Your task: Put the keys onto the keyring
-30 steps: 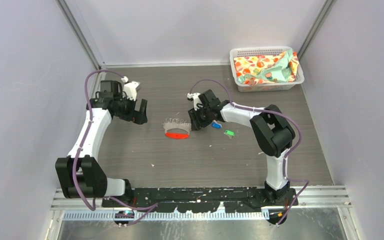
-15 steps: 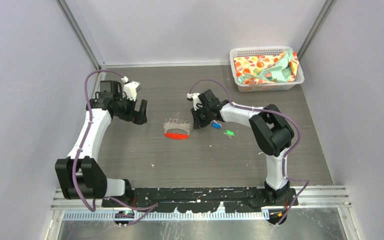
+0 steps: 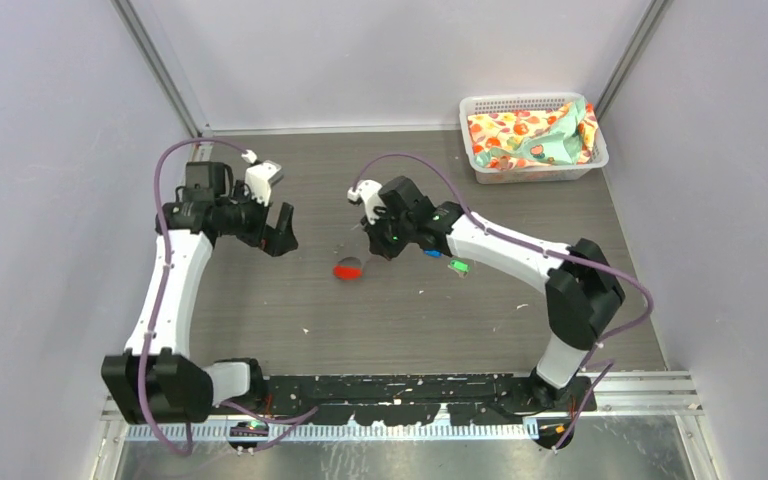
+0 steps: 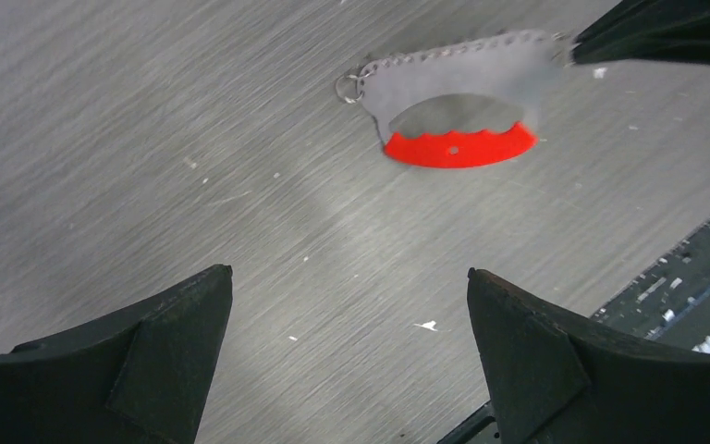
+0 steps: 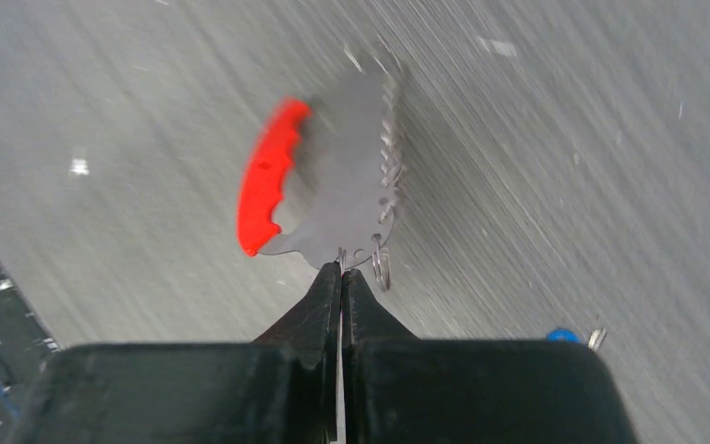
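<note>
Blurred keyring — blue key half-hidden

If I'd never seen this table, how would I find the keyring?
Find the middle of the grey table, where the right gripper pinches one thing by its edge. That is the keyring, a flat grey plate with a red grip and small wire rings along its toothed edge. The blue key and green key nearby are far smaller and have no red.
</note>
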Motion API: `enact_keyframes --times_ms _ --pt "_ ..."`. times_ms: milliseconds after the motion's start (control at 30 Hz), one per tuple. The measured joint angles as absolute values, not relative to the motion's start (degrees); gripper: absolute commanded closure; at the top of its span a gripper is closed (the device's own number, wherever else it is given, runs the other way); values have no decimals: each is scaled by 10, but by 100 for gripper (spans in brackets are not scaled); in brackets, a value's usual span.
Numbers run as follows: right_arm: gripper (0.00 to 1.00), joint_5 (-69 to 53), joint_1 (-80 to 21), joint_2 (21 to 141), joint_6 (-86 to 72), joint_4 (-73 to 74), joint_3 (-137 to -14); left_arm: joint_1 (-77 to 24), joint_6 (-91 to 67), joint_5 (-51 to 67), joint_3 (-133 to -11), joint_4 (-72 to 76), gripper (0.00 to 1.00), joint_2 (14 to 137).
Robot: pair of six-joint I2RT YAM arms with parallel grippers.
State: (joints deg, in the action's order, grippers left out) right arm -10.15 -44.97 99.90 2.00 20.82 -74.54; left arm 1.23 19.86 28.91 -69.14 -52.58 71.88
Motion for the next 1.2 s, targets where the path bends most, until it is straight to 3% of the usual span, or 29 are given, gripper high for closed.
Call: enact_keyframes --times_ms 233,433,700,933,1200 --pt "99 -87 -547 910 88 225 -790 7 249 414 -687 -532 0 575" --pt "99 -93 -590 853 117 225 -810 -23 286 509 -681 -545 11 497" --pt "99 -131 -619 802 121 222 -811 -33 335 598 -680 -596 19 460" --pt "99 -188 -624 782 110 210 -811 -51 350 628 -692 -634 39 466" --pt "99 -218 -638 782 102 210 -816 -62 365 655 -719 -656 46 495"
